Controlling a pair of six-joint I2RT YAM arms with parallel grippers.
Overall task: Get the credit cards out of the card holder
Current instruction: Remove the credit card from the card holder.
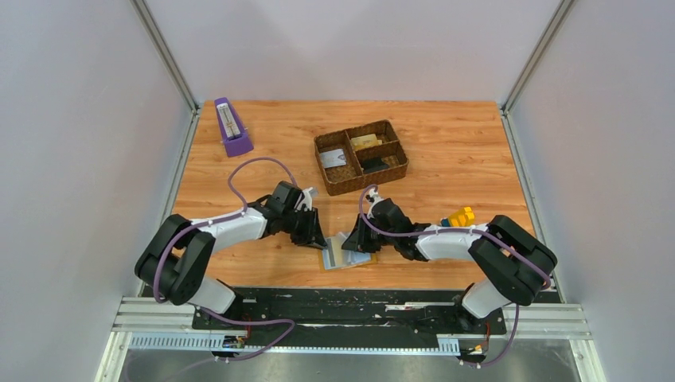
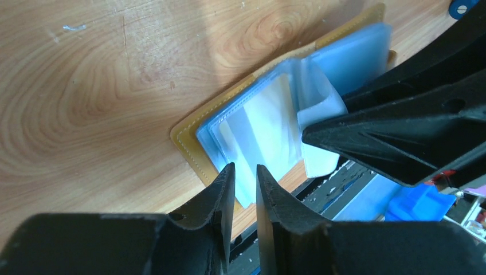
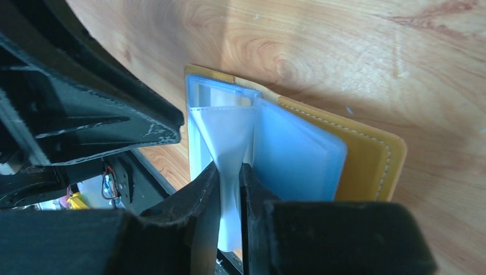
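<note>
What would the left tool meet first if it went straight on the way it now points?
Almost certainly the clear sleeves of the card holder, which lie right ahead of the left tool, one edge seemingly between its fingertips. Depth is hard to judge.

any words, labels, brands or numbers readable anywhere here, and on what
None can be read in any view.
On the mustard-yellow folding card holder with blue-grey plastic pockets: no print shows.
On the flat cards in the brown woven compartment tray: too small to read.
On the purple wedge-shaped object: too small to read.
</note>
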